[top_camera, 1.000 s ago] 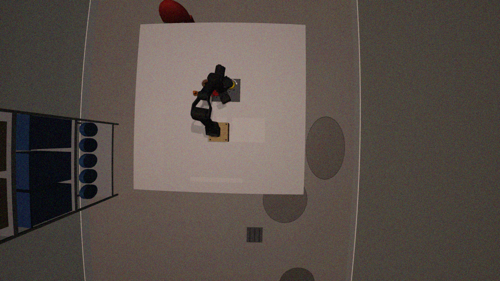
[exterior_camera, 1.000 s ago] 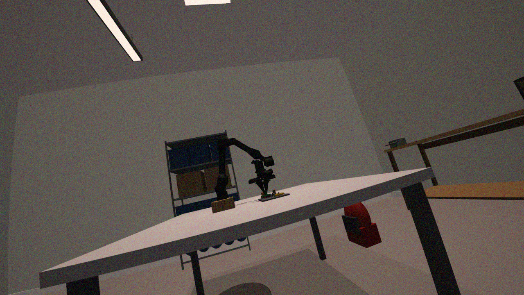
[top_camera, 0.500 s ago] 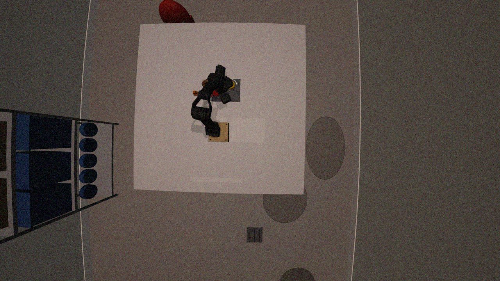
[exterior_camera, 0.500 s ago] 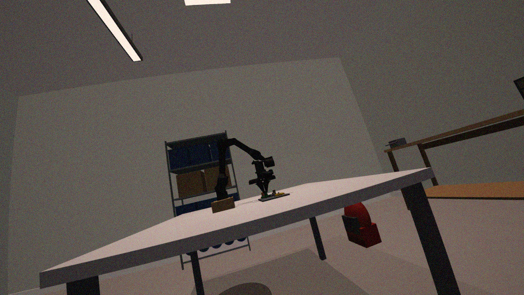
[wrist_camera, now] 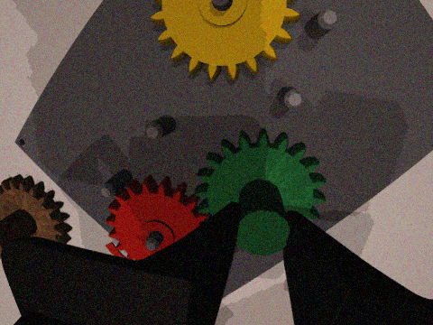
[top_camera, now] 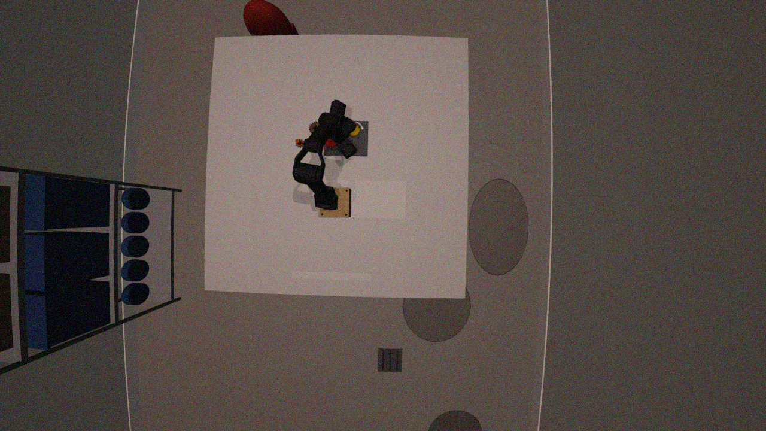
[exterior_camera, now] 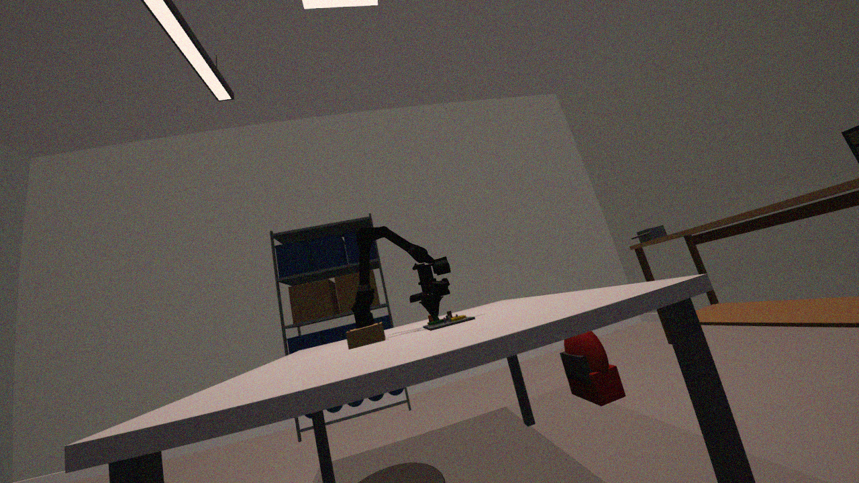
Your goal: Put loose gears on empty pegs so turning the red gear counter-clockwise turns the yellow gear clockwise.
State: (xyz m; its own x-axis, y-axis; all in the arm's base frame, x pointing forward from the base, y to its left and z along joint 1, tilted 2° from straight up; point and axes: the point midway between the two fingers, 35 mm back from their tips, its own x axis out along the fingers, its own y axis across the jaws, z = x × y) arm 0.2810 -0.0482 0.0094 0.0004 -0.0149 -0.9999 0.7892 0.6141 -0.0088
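My gripper [wrist_camera: 262, 216] [exterior_camera: 435, 316] is shut on the upright hub of the green gear [wrist_camera: 225, 181], over the grey board [top_camera: 362, 149] [wrist_camera: 370, 72]. The green gear is beside the red gear [wrist_camera: 135, 218] [top_camera: 330, 143], their teeth overlapping in the wrist view. Whether it sits flat, and any peg beneath it, I cannot tell. The yellow gear [wrist_camera: 189, 36] [top_camera: 355, 130] sits farther up the board; its stripe is out of view. Bare pegs show at right [wrist_camera: 327, 19], centre right [wrist_camera: 293, 98], centre left [wrist_camera: 153, 131] and beside the red gear [wrist_camera: 107, 190].
A brown gear [wrist_camera: 42, 214] [top_camera: 313, 127] stands on the table [top_camera: 246, 96] off the board, partly behind a finger in the wrist view. A small orange gear [top_camera: 298, 143] stands farther left. The arm covers part of the board from above. The wooden base plate [top_camera: 343, 206] is below the board.
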